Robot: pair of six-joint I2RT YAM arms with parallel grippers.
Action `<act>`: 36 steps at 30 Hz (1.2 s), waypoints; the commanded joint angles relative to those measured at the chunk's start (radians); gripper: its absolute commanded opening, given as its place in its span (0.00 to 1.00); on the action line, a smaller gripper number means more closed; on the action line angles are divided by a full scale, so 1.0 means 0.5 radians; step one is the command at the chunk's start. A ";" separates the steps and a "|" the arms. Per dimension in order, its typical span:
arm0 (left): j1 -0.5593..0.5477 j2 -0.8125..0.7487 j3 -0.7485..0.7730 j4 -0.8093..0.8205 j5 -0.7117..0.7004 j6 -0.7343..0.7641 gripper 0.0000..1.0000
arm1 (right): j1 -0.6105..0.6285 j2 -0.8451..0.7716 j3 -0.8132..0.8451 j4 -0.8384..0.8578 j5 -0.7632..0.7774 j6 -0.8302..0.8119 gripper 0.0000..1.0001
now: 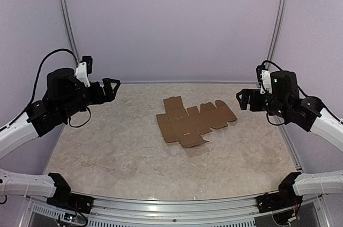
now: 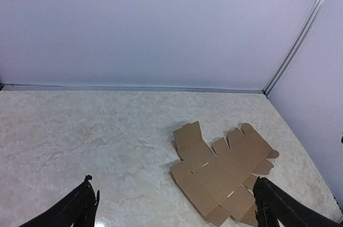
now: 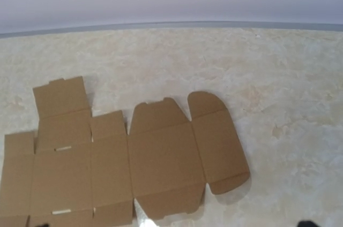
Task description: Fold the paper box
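The paper box (image 1: 195, 121) is a flat brown die-cut cardboard sheet with flaps and tabs, lying unfolded on the marble-patterned table (image 1: 107, 146), a little right of centre. My left gripper (image 1: 111, 84) hovers above the table's far left, well apart from the sheet, open and empty. In the left wrist view the sheet (image 2: 225, 176) lies ahead between my wide-spread fingertips (image 2: 86, 200). My right gripper (image 1: 241, 98) hovers at the far right, just off the sheet's right end, open and empty. The right wrist view shows the sheet (image 3: 134, 163) below; only the finger tips (image 3: 306, 223) peek in.
Pale walls close the table at the back and sides, with metal posts (image 1: 65, 18) in the back corners. A metal rail (image 1: 177, 205) runs along the near edge between the arm bases. A black cable (image 1: 80, 120) hangs under the left arm.
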State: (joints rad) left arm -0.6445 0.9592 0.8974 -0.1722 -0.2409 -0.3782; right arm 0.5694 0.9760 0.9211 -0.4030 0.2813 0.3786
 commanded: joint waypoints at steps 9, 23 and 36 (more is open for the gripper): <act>0.016 0.266 -0.009 0.127 0.175 -0.362 0.99 | 0.024 -0.157 -0.120 -0.046 -0.042 -0.161 1.00; 0.022 0.669 -0.172 0.522 0.735 -1.022 0.99 | 0.080 -0.038 -0.159 -0.008 -0.459 -0.170 0.97; -0.010 0.885 -0.276 0.671 0.869 -1.167 0.99 | 0.184 0.616 -0.090 0.220 -0.670 0.150 0.76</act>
State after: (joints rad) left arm -0.6426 1.4055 0.7883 0.1421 0.1741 -0.9463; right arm 0.6395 1.2297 0.8585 -0.3607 -0.0006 0.3832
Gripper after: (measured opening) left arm 0.985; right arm 0.791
